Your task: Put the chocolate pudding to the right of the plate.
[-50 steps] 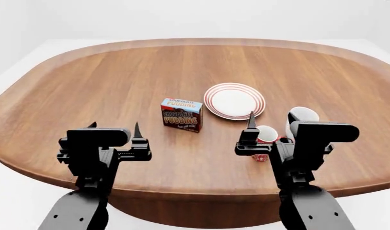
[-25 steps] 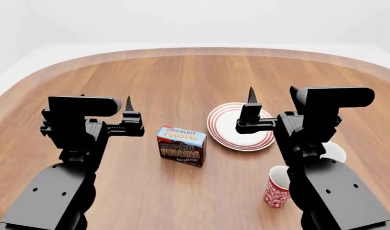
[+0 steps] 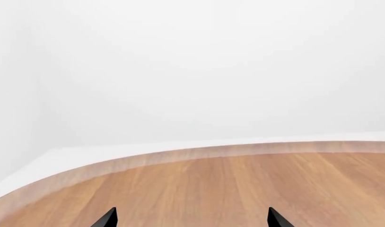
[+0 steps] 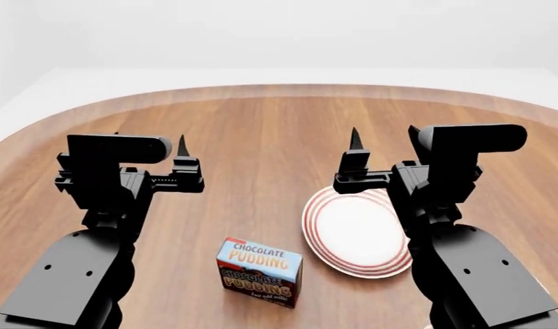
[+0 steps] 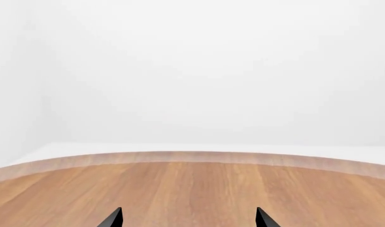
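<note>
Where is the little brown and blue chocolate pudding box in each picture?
Head view: the small brown carton with the blue top, the chocolate pudding, stands low in the middle, just left of the round white plate with red rings.
Left wrist view: not in it.
Right wrist view: not in it.
Shared landmark: the curved far edge of the brown wooden table shows in all three.
</note>
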### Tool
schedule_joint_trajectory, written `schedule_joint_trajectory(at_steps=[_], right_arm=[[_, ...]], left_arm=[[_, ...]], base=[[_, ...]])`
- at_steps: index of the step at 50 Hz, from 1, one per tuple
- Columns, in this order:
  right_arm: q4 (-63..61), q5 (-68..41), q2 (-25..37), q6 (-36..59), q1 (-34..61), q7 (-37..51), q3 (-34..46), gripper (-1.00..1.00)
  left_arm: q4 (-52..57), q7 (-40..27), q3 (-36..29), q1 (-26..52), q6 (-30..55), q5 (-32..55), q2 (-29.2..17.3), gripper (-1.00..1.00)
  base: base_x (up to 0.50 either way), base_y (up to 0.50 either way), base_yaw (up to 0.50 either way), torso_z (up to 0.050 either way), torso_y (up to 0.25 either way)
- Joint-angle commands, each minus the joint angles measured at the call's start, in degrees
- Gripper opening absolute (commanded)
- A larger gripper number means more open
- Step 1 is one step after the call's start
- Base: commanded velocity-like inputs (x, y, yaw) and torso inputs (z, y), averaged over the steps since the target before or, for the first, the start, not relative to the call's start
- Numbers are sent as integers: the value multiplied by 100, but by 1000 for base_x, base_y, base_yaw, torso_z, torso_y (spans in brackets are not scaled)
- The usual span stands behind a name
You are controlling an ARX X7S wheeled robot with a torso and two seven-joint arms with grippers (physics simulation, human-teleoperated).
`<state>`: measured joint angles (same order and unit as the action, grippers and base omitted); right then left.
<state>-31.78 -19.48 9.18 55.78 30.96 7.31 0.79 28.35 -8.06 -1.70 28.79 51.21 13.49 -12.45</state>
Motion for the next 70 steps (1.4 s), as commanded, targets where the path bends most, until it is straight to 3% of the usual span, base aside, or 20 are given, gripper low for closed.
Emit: schedule_joint_trajectory(at_steps=[1, 19, 25, 28, 34, 35, 36, 40, 45, 53, 57, 62, 70], right_arm=[[111, -53, 6, -51, -50, -12, 65, 100], [153, -144, 0, -100, -49, 59, 47, 100], [198, -123, 130, 453, 260, 180, 211, 100], [-134, -630, 127, 1539, 677, 84, -51, 100], [-822, -1286, 648, 3189, 1436, -257, 362, 100], [-724, -1879, 642, 3416, 1491, -46, 84, 100], [-323, -2738, 899, 3419, 1687, 729, 3, 100], [67, -5695, 2087, 3408, 2237, 1365, 1156, 100], [244, -5997, 2371, 3270, 2531, 1410, 1269, 100], [-970, -5604, 3438, 2840, 2815, -792, 2004, 100], [-494, -6150, 3363, 3338, 3300, -289, 2229, 100], [-211, -6803, 3455, 3299, 3639, 303, 2679, 100], [-388, -7028, 3536, 3113, 3594, 307, 2944, 100]], left_arm=[[-58, -3, -16, -18, -83, 24, -34, 100], [-67, -50, -22, -31, -115, 71, -65, 100], [-80, -62, -32, -30, -116, 86, -77, 100], [-88, -74, -56, -20, -97, 79, -94, 100], [-145, -78, -69, -12, -120, 89, -106, 100], [-166, -79, -74, -10, -140, 85, -104, 100], [-178, -78, -78, -11, -150, 88, -103, 100], [-170, -86, -95, -22, -156, 91, -116, 100], [-139, -106, -54, -40, -140, 112, -140, 100], [-157, -130, -57, -39, -139, 120, -164, 100], [-153, -147, -51, -47, -140, 125, -174, 100], [-160, -157, -52, -40, -140, 136, -185, 100], [-179, -173, -85, -10, -137, 150, -190, 100]], base=[[500, 23, 0, 0, 0], [500, 22, 0, 0, 1], [74, 4, 0, 0, 0], [0, 0, 0, 0, 0], [0, 0, 0, 0, 2], [0, 0, 0, 0, 0], [0, 0, 0, 0, 0], [0, 0, 0, 0, 0], [0, 0, 0, 0, 0], [0, 0, 0, 0, 0], [0, 0, 0, 0, 0], [0, 0, 0, 0, 0], [0, 0, 0, 0, 0]])
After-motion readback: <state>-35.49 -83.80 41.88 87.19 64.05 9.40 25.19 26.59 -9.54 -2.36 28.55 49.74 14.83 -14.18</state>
